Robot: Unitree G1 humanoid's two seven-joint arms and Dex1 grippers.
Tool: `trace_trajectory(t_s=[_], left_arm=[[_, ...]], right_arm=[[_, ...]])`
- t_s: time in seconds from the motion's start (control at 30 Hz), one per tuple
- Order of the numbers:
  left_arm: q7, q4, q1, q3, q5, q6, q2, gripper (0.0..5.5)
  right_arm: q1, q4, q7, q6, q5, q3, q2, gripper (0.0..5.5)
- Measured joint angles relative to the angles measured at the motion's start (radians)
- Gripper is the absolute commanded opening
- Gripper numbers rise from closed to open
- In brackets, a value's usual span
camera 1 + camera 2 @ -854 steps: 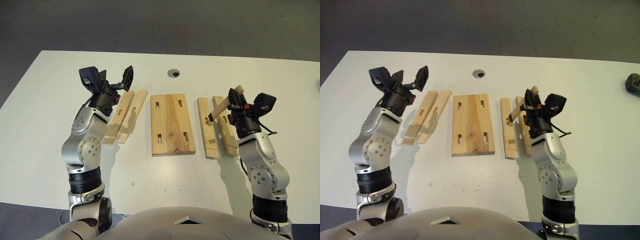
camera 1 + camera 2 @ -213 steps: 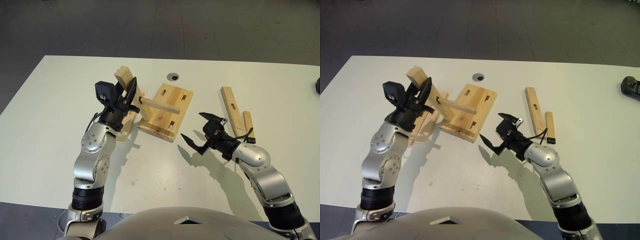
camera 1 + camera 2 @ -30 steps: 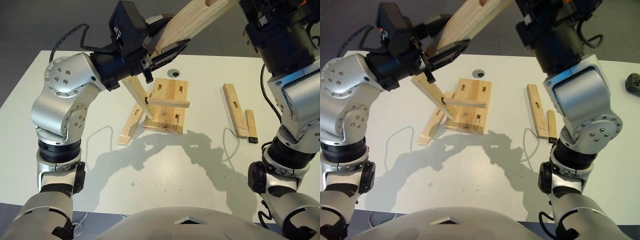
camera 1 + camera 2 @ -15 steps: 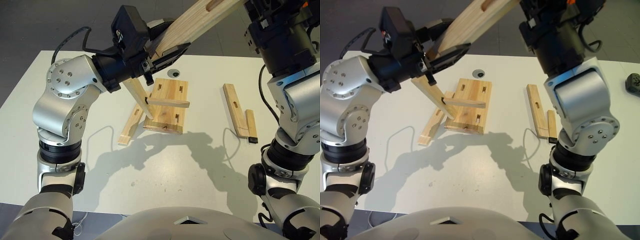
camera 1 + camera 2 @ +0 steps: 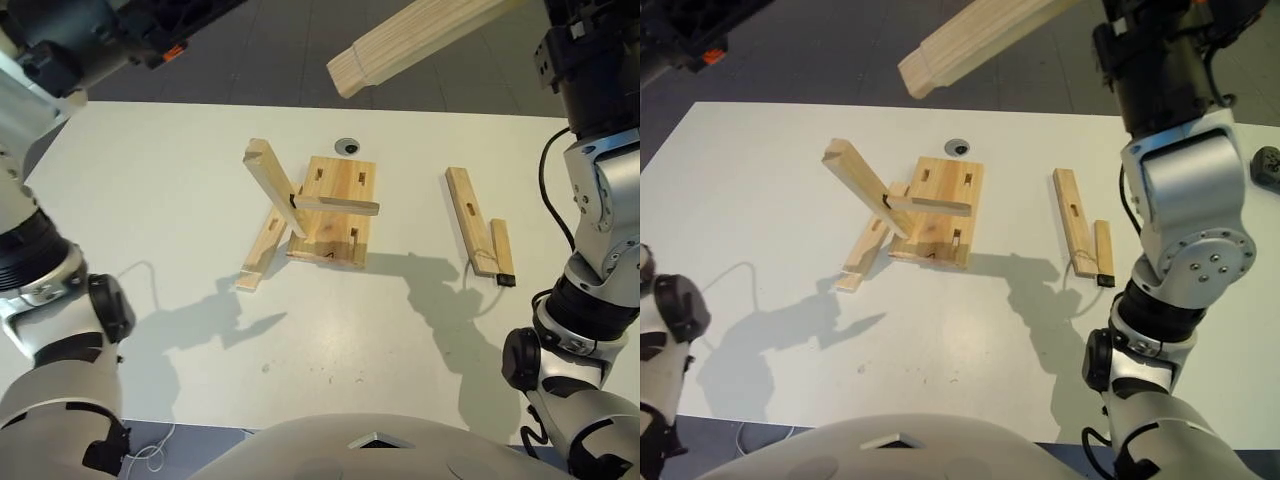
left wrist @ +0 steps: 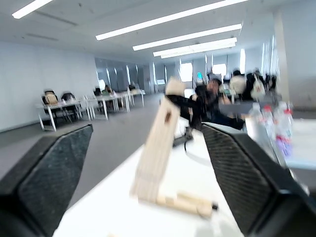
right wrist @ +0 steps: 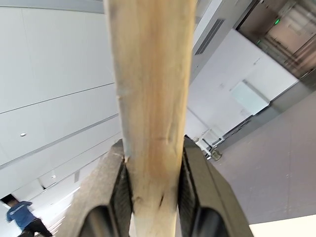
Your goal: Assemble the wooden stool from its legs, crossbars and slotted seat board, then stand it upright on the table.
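Note:
My right gripper (image 7: pixel 153 200) is raised high and shut on a long wooden leg (image 5: pixel 420 35), whose free end hangs above the table's far side. The slotted seat board (image 5: pixel 335 185) lies flat mid-table. A second leg (image 5: pixel 270 185) leans tilted at its left edge, and a crossbar (image 5: pixel 335 206) runs from that leg across the board. Left of the board a third leg (image 5: pixel 258 255) lies flat. My left gripper (image 6: pixel 148 143) is up at the far left, open, with nothing between its fingers.
A slotted leg (image 5: pixel 468 215) and a short crossbar (image 5: pixel 502 258) lie side by side on the right of the white table (image 5: pixel 150 200). A round cable hole (image 5: pixel 347 146) sits behind the board. A small black object (image 5: pixel 1268 165) rests at the right edge.
My left gripper has let go of the raised leg and its arm has swung up and off to the left. The leg stays in my right gripper, shifted slightly right.

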Motion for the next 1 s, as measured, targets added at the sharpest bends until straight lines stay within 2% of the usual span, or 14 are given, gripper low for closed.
trace_trajectory(t_s=[0.07, 0.17, 0.3, 0.5, 0.77, 1.0], left_arm=[[-0.131, 0.039, 0.063, -0.062, 0.070, -0.024, 0.075, 4.80], [-0.311, 0.173, 0.128, -0.180, 0.246, -0.175, 0.131, 5.38], [-0.470, 0.303, 0.149, -0.293, 0.362, -0.279, 0.138, 5.40], [-0.537, 0.388, 0.183, -0.353, 0.430, -0.317, 0.099, 5.40], [-0.475, 0.443, 0.146, -0.377, 0.461, -0.336, -0.088, 4.11], [-0.478, 0.286, 0.226, -0.391, 0.460, -0.290, -0.076, 2.89]], right_arm=[[0.006, 0.023, 0.015, 0.003, -0.003, -0.016, -0.020, 1.02], [0.032, 0.068, 0.048, 0.031, -0.017, -0.049, -0.064, 1.02], [0.076, 0.085, 0.049, 0.038, -0.040, -0.072, -0.077, 1.02], [0.085, 0.109, 0.048, 0.063, -0.049, -0.070, -0.077, 1.02], [0.087, 0.136, 0.024, 0.080, -0.080, -0.043, -0.057, 1.02], [0.106, 0.140, 0.046, 0.109, -0.174, -0.038, -0.072, 1.02]])
